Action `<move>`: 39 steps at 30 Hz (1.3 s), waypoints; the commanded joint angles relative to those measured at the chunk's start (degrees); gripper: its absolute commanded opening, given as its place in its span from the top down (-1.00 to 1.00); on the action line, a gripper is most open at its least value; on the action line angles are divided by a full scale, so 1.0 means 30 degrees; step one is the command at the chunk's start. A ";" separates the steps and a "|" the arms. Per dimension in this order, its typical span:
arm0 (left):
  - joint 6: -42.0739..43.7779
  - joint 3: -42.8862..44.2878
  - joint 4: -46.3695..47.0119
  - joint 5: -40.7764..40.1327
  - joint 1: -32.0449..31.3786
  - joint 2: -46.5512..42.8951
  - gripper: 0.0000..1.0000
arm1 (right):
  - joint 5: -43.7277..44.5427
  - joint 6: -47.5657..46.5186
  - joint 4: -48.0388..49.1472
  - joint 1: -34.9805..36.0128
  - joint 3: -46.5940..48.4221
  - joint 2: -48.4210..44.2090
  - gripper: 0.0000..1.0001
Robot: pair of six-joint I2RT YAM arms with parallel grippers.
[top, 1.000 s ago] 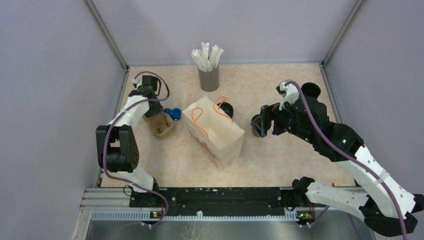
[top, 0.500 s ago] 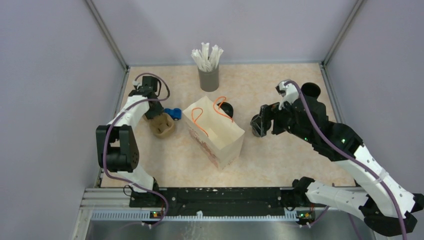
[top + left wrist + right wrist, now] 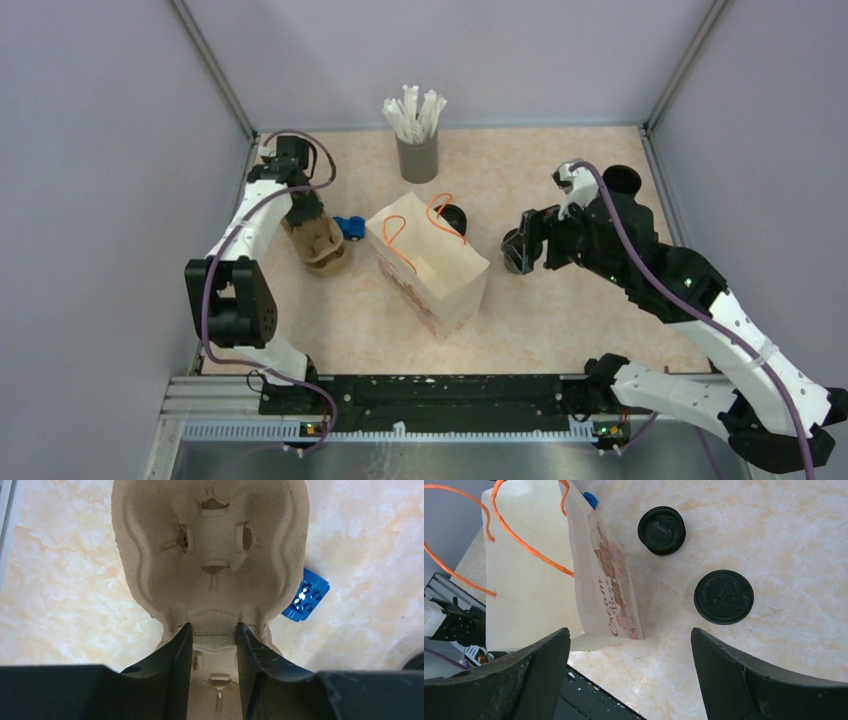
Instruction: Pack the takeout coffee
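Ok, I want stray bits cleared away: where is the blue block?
In the top view the blue block lies left of centre, between the pulp cup carrier and the paper bag, close beside the carrier's edge.

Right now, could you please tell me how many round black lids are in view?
2: first lid close beside the paper bag, second lid farther from it; others may be hidden.

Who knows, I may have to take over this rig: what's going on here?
The left fingers pinch the middle of a pulp cup carrier, whose wells are empty; a blue block lies beside it. The right fingers stand wide open and hold nothing, hovering over two black lids on the table next to the standing paper bag.
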 commanded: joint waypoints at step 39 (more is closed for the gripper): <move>-1.0264 1.0076 0.1455 1.9933 0.0039 -0.8838 0.44 | -0.7106 -0.2861 0.8256 0.0160 -0.1026 0.4148 -0.55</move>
